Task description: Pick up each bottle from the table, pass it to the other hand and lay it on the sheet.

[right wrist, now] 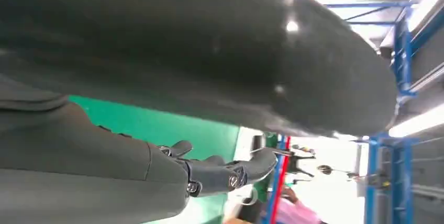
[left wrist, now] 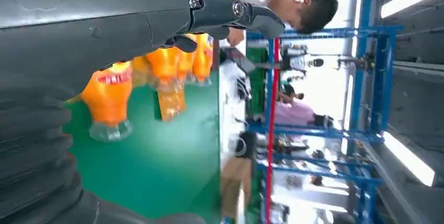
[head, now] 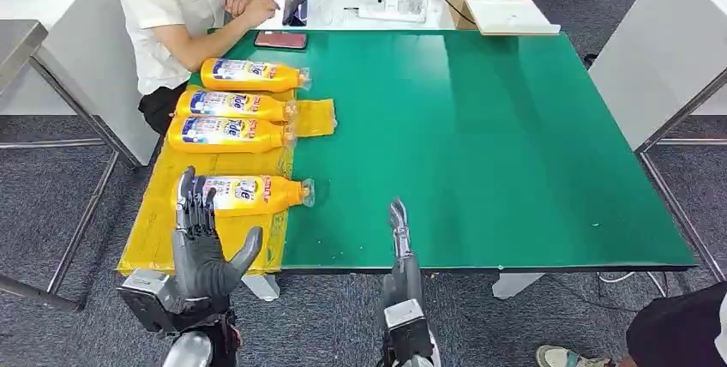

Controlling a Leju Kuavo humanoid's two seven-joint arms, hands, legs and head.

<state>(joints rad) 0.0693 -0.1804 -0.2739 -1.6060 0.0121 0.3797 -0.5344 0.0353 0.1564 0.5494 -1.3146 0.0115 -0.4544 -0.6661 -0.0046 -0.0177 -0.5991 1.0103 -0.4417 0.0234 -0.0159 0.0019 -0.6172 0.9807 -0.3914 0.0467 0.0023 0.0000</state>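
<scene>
4 orange bottles lie on the yellow sheet [head: 154, 230] at the left of the green table [head: 480, 144]; the nearest bottle [head: 249, 193] rests just ahead of the left hand [head: 201, 251], whose fingers are spread and hold nothing. The right hand [head: 401, 243] is extended at the table's near edge, also holding nothing. No bottle appears off the sheet, so the placing step seems complete; any next move requires a fresh bottle on the table.
</scene>
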